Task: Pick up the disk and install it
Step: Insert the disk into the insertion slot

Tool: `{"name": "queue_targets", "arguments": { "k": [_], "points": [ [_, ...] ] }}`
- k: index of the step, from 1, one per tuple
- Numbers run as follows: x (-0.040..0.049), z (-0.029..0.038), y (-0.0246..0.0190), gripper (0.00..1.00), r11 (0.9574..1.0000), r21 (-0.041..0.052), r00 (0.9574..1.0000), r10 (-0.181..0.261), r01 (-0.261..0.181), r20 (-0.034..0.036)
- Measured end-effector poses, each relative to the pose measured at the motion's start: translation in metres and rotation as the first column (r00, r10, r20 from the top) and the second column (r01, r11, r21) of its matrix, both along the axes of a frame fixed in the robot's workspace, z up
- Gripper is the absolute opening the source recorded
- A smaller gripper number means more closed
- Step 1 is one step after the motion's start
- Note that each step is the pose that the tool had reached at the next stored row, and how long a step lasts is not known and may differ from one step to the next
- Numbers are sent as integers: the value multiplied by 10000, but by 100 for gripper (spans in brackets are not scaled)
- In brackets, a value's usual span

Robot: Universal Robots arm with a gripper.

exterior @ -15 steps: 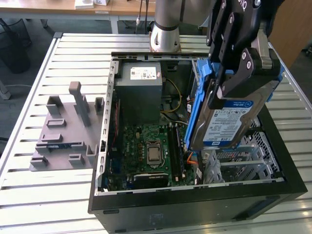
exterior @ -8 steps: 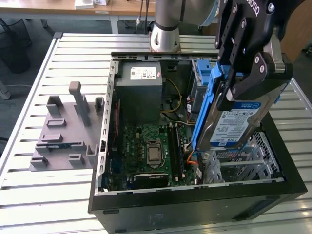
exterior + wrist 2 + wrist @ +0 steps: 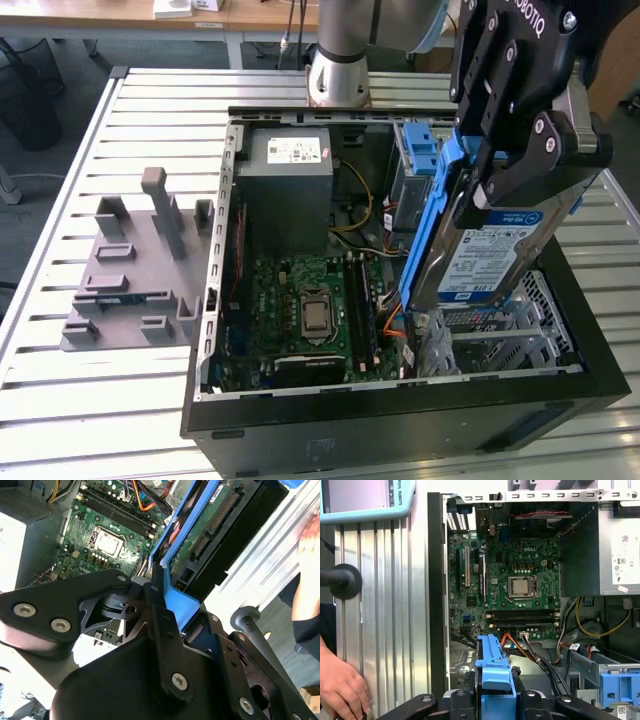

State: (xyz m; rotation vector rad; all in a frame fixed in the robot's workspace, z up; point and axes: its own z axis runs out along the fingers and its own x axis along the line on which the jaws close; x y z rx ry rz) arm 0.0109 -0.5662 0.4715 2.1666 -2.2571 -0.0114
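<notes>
My gripper (image 3: 508, 178) is shut on the disk (image 3: 487, 256), a silver drive with a white-and-blue label and blue side rails. I hold it tilted, nearly on edge, above the open computer case (image 3: 400, 420), toward the exterior view's right. Below it sits the metal drive cage (image 3: 505, 335). In the second wrist view the disk's (image 3: 200, 530) green circuit side and blue end bracket show between my black fingers (image 3: 156, 597). In the first wrist view the blue bracket of the disk (image 3: 492, 667) sticks out from the gripper (image 3: 492, 702).
Inside the case lie the motherboard (image 3: 310, 300), a grey power-supply box (image 3: 290, 180), loose cables (image 3: 360, 220) and a blue latch (image 3: 420, 155). A grey fixture (image 3: 140, 270) stands on the slatted table (image 3: 120, 400). A person's hand (image 3: 340, 690) rests beside the case.
</notes>
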Motion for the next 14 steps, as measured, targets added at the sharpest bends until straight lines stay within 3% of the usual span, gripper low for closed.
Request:
{"name": "queue_targets", "arguments": {
  "k": [5, 14],
  "points": [
    [23, -5, 0, 36, 10000, 79, 10000, 1, -1, 1],
    [229, -45, 0, 36, 10000, 79, 10000, 2, -2, 0]
  ]
}}
